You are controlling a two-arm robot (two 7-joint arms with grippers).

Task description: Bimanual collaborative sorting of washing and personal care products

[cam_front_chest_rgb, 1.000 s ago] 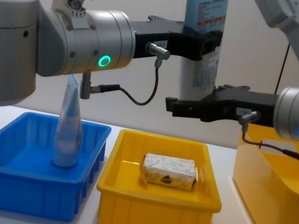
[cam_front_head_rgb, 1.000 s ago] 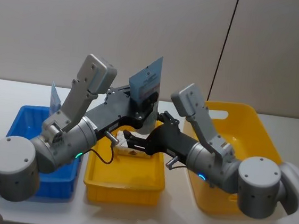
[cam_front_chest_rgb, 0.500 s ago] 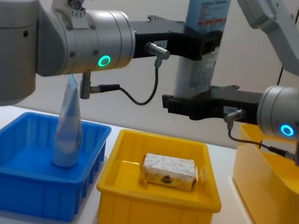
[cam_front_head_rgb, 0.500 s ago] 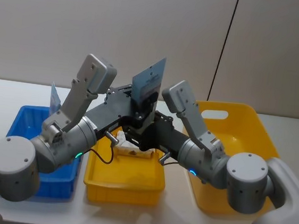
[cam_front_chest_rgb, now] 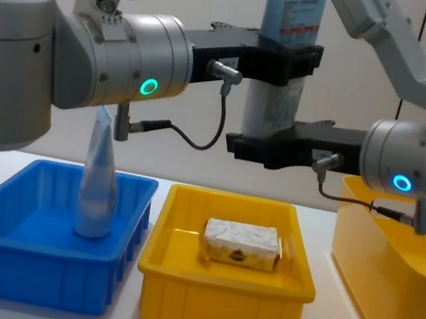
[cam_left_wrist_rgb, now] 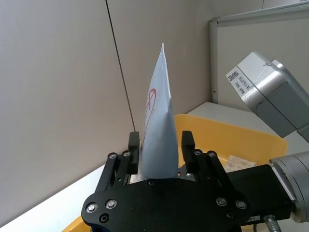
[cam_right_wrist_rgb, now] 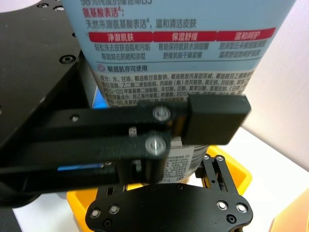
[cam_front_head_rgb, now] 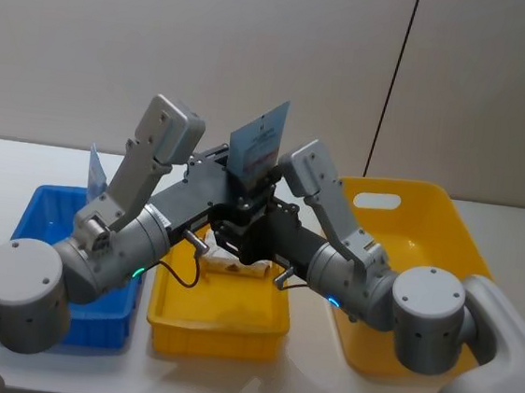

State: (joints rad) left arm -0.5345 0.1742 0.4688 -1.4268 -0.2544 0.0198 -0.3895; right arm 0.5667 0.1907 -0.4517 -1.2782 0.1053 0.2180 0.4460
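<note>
The left pincer (cam_front_chest_rgb: 297,59) was releasing the tall pale-blue and white soft pouch (cam_front_chest_rgb: 286,53) upright, above the yellow plastic tray (cam_front_chest_rgb: 222,297). The right pincer (cam_front_chest_rgb: 240,144) had slid in against the pouch's lower part, seemingly for a handover; it had clamped. That tray held 1 marbled-paper wrapped block (cam_front_chest_rgb: 241,243); the blue plastic tray (cam_front_chest_rgb: 29,263) held 1 standing pouch (cam_front_chest_rgb: 98,185).

The head view looks down from above and behind both arms. The chest view sits low, facing level across the table, close to the yellow tray (cam_front_chest_rgb: 177,269). Both share the raised pouch (cam_front_head_rgb: 258,142). The left wrist view looks edge-on along it; the right wrist view, very close, probably faces its label.
</note>
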